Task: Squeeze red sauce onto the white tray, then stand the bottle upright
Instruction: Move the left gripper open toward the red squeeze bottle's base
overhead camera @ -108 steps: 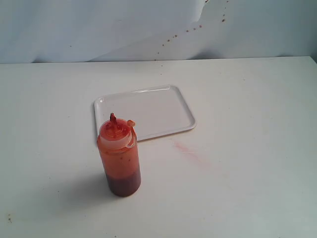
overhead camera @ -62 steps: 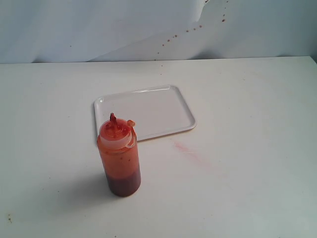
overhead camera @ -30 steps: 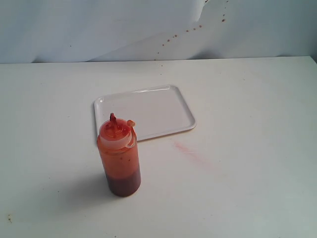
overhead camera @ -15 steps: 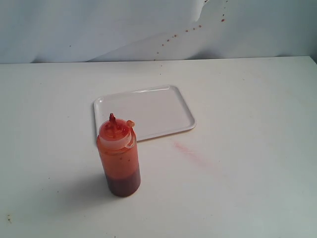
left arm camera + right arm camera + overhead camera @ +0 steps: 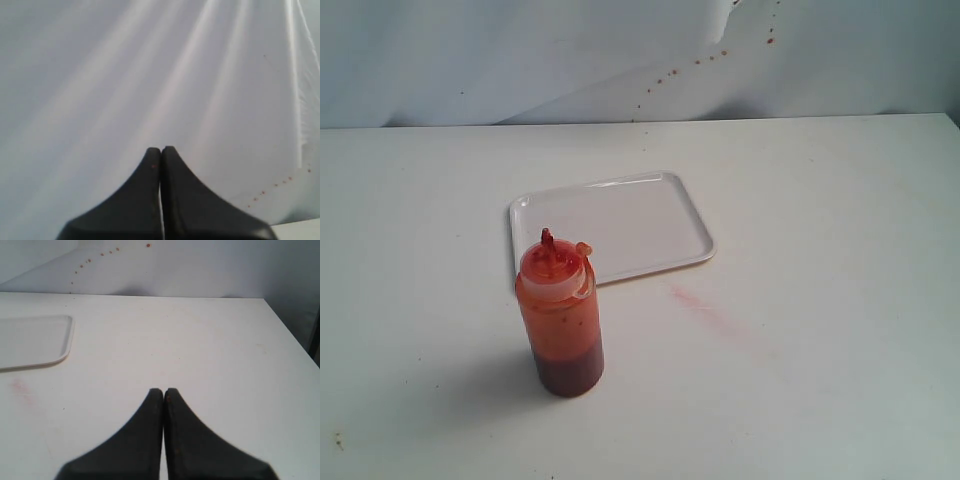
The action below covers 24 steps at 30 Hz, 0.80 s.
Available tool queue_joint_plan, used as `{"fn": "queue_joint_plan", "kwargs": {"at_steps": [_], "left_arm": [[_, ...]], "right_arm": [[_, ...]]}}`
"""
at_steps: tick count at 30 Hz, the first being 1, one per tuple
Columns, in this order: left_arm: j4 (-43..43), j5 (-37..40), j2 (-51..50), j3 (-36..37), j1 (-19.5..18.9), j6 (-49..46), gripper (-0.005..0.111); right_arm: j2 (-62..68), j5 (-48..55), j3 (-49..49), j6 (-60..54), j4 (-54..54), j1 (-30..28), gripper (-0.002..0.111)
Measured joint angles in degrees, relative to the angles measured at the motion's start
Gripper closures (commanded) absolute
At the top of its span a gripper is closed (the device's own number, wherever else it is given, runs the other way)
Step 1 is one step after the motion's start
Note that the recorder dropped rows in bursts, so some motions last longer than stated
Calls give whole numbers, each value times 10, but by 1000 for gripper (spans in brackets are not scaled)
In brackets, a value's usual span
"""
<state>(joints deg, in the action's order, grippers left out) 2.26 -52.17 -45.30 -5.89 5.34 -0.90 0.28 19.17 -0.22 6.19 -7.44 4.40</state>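
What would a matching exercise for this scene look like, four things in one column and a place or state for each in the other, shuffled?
Things:
1. squeeze bottle
2. white tray
3. pale pink smear
4. right gripper

Places or states:
A. shut, holding nothing
B. standing upright, in front of the tray in the exterior view
C. lying flat and bare
D. faint, on the table by the tray's near right corner

Pairs: 1-B, 2-C, 3-D, 4-A
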Motion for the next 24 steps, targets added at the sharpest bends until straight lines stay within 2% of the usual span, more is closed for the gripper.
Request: {"fn": "queue_joint_plan", "kwargs": {"at_steps": [4,11,18,24], "left_arm": [[71,-101,-115,19,0,21,107],[232,-157,-283,23,0,28,107],[343,-166,-393,23,0,9,107],[396,-160,-449,23,0,-25,107]], "right_arm": [[0,0,0,0,0,0,108],[0,0,0,0,0,0,108],[0,0,0,0,0,0,108],[0,0,0,0,0,0,108]]}}
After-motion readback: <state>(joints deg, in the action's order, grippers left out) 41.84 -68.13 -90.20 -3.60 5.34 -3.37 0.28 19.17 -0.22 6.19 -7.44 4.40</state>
